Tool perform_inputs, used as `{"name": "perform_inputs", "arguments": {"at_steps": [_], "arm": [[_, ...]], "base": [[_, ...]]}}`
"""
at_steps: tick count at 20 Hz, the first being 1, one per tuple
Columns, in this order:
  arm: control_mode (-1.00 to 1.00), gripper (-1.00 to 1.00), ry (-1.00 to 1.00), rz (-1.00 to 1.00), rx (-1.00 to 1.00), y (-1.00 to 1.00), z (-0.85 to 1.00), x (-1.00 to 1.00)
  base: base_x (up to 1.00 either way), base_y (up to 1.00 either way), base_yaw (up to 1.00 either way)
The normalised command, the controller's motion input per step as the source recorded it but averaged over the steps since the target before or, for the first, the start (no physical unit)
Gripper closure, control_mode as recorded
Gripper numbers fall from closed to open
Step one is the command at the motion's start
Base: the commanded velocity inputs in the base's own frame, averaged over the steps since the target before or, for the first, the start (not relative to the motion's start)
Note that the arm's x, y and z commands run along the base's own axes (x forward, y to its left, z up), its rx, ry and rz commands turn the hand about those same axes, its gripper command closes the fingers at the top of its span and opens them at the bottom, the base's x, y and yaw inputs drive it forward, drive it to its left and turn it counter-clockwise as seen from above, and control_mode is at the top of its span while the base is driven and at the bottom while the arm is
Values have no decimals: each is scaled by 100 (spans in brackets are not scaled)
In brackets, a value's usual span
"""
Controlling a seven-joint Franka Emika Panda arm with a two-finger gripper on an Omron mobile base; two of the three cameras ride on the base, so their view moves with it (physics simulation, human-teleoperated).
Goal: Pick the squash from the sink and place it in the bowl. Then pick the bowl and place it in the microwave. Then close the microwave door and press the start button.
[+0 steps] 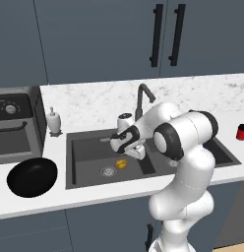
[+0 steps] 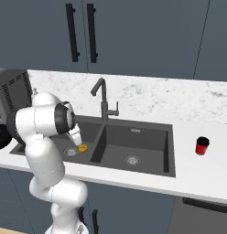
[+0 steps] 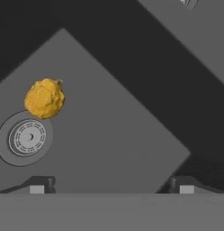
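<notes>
1. Dark blue-grey cabinets with black bar handles hang above a white marbled bench [image 1: 94, 194] and its matching backsplash – a rendered kitchen.
2. Seen from the hand, the jaws [image 3: 111, 187] are spread wide, with two dark fingertips [image 3: 39, 185] standing far apart at the bottom and nothing between them.
3. Those jaws hang over the floor of the sink's left basin, pinching nothing.
4. Ahead of the left fingertip in the hand view lies the squash [image 3: 44, 98], a lumpy yellow-orange ball, just beside the round drain [image 3: 27, 137] and touching its outer ring.
5. From the left base view the squash [image 1: 122, 164] rests on the basin floor near the divider, just under the white hand, with the drain [image 1: 108, 171] beside it toward the front edge.
6. From the right base view the squash [image 2: 82, 147] shows just below the hand, in the left basin of the sink [image 2: 147, 169].
7. Behind the divider, at the back edge of the sink, rises a tall dark faucet [image 1: 141, 98].
8. On the bench's front left part – close to the sink's left edge – sits the bowl [image 1: 32, 177], wide, black and empty.
9. A white soap dispenser [image 1: 54, 122] stands near the sink's back left corner.
10. Against the left end sits the microwave [image 1: 13, 123]; its door is shut.
11. A small red cup [image 2: 202, 146] stands on the bench, right of the sink.
</notes>
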Motion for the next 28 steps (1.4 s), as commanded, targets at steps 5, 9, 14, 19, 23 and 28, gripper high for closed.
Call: {"name": "perform_inputs", "arguments": {"at_steps": [5, 9, 14, 19, 23, 28], "arm": [[-100, -100, 0, 0, 0, 0, -45, 28], [-100, -100, 0, 0, 0, 0, -36, 47], [-100, -100, 7, 0, 0, 0, -25, 64], [-100, -100, 11, 0, 0, 2, -27, 62], [-100, -100, 8, 0, 0, 2, -37, 39], [-100, -100, 2, 0, 0, 0, -51, 13]], "base": [[0, 0, 0], [0, 0, 0], [0, 0, 0], [0, 0, 0], [0, 0, 0], [0, 0, 0]]}}
